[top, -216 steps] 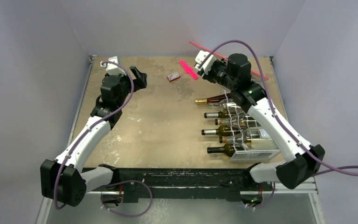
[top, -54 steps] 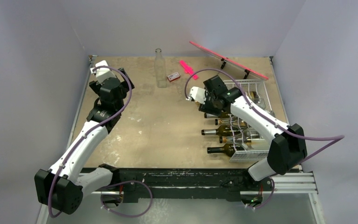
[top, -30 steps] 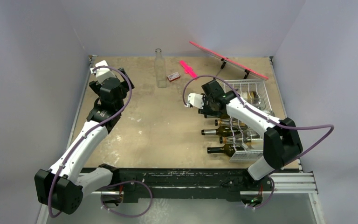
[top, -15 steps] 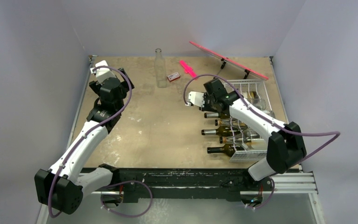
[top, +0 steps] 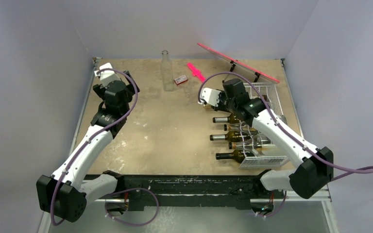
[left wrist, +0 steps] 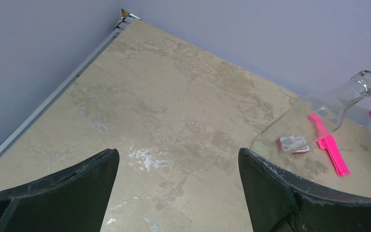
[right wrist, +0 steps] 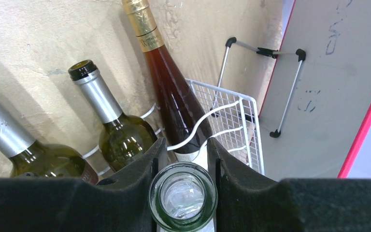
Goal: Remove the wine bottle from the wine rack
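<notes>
A white wire-grid wine rack (top: 267, 90) sits at 3 o'clock on the tan table (top: 165, 126). At its 12 o'clock end, the right gripper (right wrist: 184, 162) is clamped on the neck of an uncapped green glass wine bottle (right wrist: 183, 198) in the rack. Only the right wrist view shows this, because overhead the arm hides it. The glass looks rigid, slick and breakable, probably body-heavy, so a hold just under the lip seems safest. The left gripper (left wrist: 176, 159) — fingers wide apart — holds nothing.
</notes>
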Robot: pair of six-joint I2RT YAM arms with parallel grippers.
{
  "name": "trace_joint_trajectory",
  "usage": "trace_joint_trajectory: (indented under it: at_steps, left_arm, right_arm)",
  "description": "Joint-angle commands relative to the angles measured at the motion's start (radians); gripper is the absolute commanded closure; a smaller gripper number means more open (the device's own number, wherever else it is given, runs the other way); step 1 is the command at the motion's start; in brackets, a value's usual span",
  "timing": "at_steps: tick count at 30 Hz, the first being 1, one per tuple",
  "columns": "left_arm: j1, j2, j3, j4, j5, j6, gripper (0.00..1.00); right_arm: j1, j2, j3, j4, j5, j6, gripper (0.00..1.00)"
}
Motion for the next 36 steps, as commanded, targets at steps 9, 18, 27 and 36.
trace_joint_trajectory:
  at_steps: [9,18,27,36]
  left_arm:
    - [-0.006,0.009,0.039,0.019,-0.028,0.008,0.08]
    - [-0.005,0.004,0.040,0.019,-0.021,0.005,0.08]
    - [-0.005,-0.001,0.042,0.018,-0.017,0.005,0.08]
    - [-0.004,0.000,0.049,0.010,-0.044,0.022,0.08]
  right_arm:
    - [-0.001,-0.123,0.143,0.096,-0.175,0.099,1.00]
    - [0.001,-0.148,0.230,0.169,-0.311,0.175,1.00]
    - [0.013,-0.064,0.306,0.379,-0.613,0.281,1.00]
    - [0.013,0.177,0.283,0.907,-0.837,0.639,1.00]
